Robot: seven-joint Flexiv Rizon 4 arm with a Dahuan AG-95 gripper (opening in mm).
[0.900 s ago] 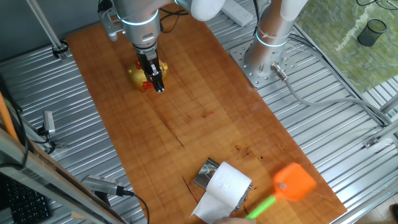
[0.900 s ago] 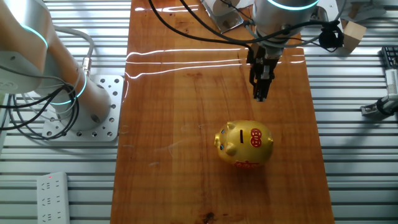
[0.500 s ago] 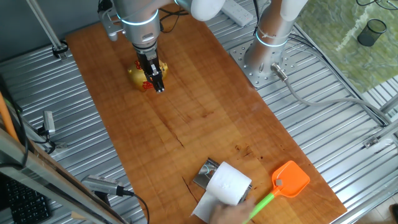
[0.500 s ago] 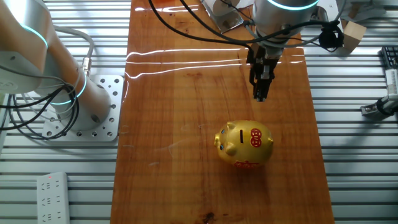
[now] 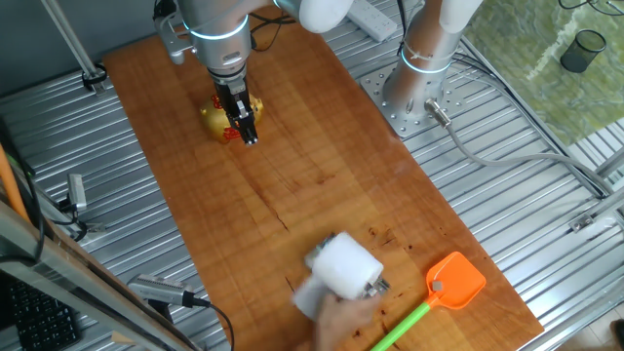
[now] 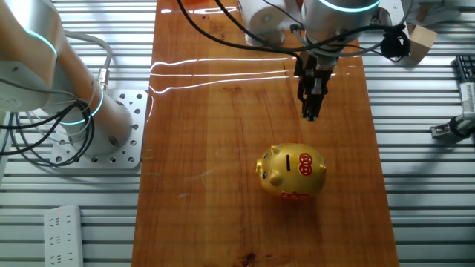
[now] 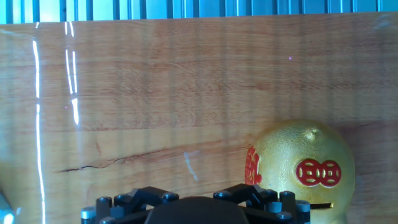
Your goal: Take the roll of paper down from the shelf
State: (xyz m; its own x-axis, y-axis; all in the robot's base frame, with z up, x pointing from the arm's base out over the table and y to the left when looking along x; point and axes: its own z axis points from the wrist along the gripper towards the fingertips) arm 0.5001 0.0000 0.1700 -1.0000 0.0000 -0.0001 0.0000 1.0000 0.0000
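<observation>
The gripper [image 5: 250, 137] hangs just beside the piggy bank [image 6: 292, 172], fingers wide open, gripping nothing. The roll of paper [image 5: 343, 266] lies well apart from the piggy bank, blurred, so approach is pending.

1. The gripper [image 5: 246, 132] hangs over the far end of the wooden table [image 5: 292, 185], just beside the piggy bank [image 5: 216, 119].
2. In the other fixed view the gripper [image 6: 310, 111] sits behind the piggy bank [image 6: 292, 172], apart from it.
3. The roll of paper [image 5: 343, 265] lies blurred at the near end, a hand [image 5: 343, 317] just below it.
4. The swatter [image 5: 447, 285] lies right of the roll, near the table's edge.
5. The arm's base [image 5: 414, 93] stands off the table's right side.
</observation>
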